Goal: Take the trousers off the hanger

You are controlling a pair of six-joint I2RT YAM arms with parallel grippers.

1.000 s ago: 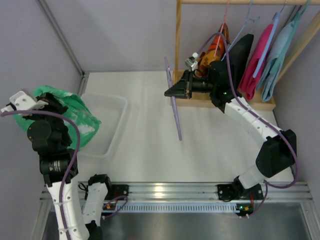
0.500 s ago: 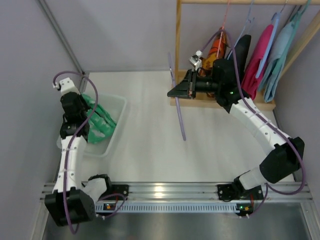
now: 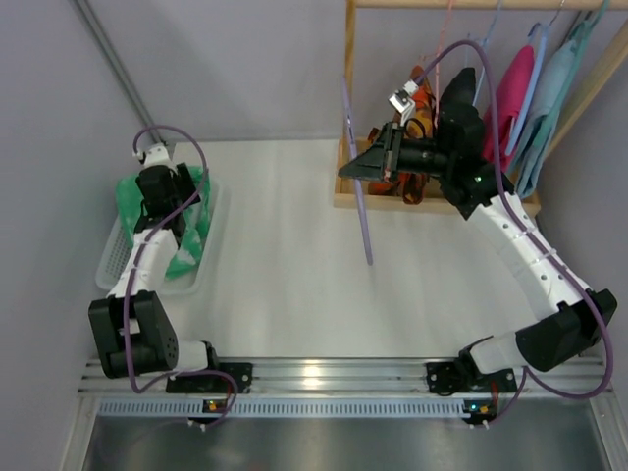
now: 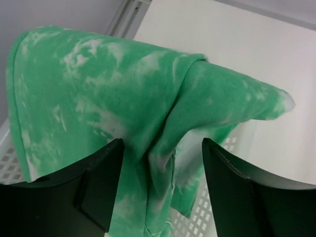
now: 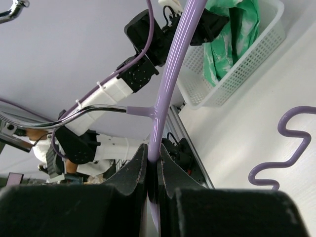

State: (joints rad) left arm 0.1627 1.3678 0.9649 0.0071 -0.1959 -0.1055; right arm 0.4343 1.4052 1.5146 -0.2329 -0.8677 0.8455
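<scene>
1. My left gripper is nearest, at the table's left edge. Its jaws stand well apart. The green trousers are loose in front of my fingers, and nothing I see shows them pinched.
2. Just below, the trousers reach down into the white mesh basket. It sits on the table close to the left wall. Part of the cloth is bunched inside it.
3. Farther out, my right arm reaches across to the far middle of the table. My right gripper is closed tight on the purple hanger, with the jaws clamped on its long bar.
4. The hanger is bare and held up off the table, well apart from the basket. Its metal hook branches off sideways, and one wavy purple end shows lower down in the wrist view.
5. Farthest back, on the right, stands the wooden rack. An orange garment, a pink garment and a teal garment hang from it.
</scene>
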